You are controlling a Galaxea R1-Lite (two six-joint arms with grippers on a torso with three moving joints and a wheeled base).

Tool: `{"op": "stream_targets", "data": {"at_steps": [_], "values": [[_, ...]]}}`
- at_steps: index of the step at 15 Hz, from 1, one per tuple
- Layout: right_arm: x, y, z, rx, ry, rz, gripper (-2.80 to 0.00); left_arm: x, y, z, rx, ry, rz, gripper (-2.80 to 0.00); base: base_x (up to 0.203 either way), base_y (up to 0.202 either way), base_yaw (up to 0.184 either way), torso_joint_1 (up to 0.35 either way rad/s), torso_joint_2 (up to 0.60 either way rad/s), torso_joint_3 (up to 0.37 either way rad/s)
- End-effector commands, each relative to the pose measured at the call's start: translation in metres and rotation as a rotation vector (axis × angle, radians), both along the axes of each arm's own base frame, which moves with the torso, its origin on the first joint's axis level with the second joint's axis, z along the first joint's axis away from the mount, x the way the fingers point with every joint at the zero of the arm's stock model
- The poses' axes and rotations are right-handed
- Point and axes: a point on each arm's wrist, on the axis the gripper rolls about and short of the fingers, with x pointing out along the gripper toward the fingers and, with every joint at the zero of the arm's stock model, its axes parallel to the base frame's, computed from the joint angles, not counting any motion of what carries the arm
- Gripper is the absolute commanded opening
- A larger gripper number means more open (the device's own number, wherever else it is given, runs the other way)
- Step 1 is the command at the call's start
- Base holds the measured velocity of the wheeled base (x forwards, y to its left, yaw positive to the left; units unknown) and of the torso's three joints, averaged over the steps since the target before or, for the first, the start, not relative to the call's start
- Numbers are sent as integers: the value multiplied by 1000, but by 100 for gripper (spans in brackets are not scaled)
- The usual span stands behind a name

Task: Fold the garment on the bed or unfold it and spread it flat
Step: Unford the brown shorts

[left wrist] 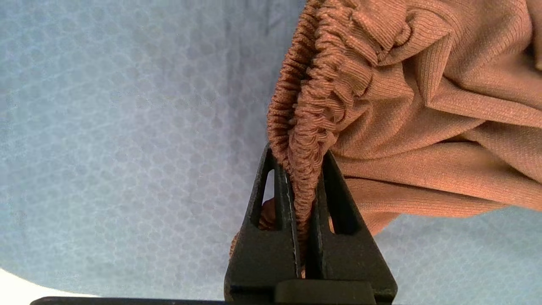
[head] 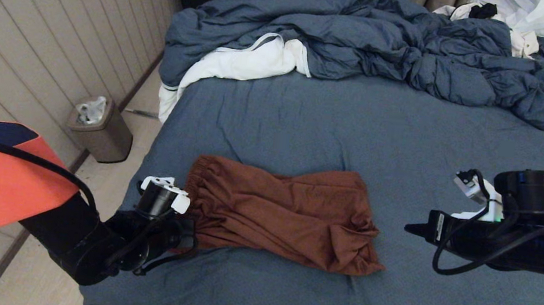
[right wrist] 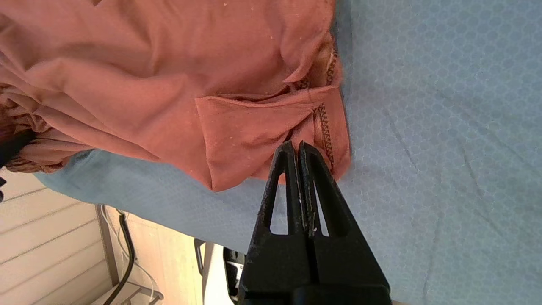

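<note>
The left gripper [left wrist: 301, 169] has its fingers pinching the gathered waistband of the garment [head: 285, 214], at the lower left of the head view. The shorts lie crumpled, lower centre, on the bed [head: 405, 136]. The right gripper [right wrist: 300, 146], fingers pressed together on nothing, hangs apart at the right, pointing toward the hem. To spread well, I judge it should take the hem and pull opposite, keeping cloth low. Drawstring and logo are hidden in the folds.
</note>
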Motion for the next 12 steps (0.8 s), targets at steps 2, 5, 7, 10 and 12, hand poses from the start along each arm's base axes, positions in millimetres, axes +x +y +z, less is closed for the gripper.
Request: {"op": "stream_targets", "data": {"at_steps": [2,5,7,10,12], "values": [[1,0,-2,4,6,2,-280,-1,2,1,-6,-5,3,0,0,0,0,0,0,0],[1,0,-1,4,5,0,-280,-13,1,9,-26,-42,-19,0,0,0,0,0,0,0],[0,0,-2,2,6,1,-280,-26,0,23,-68,-124,-44,0,0,0,0,0,0,0],[1,0,-5,-8,12,9,-280,-33,7,49,-128,-241,-29,0,0,0,0,0,0,0],[1,0,-5,-10,11,11,-280,-38,20,71,-161,-302,-2,0,0,0,0,0,0,0]]}}
